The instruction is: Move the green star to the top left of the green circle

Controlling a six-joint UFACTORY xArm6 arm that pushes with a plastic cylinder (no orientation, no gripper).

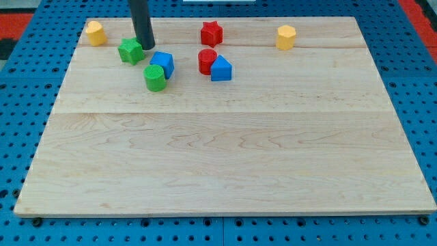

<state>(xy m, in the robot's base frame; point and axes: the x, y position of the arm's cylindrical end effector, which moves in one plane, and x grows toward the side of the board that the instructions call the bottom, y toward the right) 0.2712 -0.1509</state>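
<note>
One rod is my end effector, its tip seemingly touching the green star.

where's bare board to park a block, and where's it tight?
Free: everything below the green circle and blue block, to the view's bottom edge; also right of the yellow block. Tight: upper left, where my tip touches the green star, beside another blue block; the red pair too.
</note>
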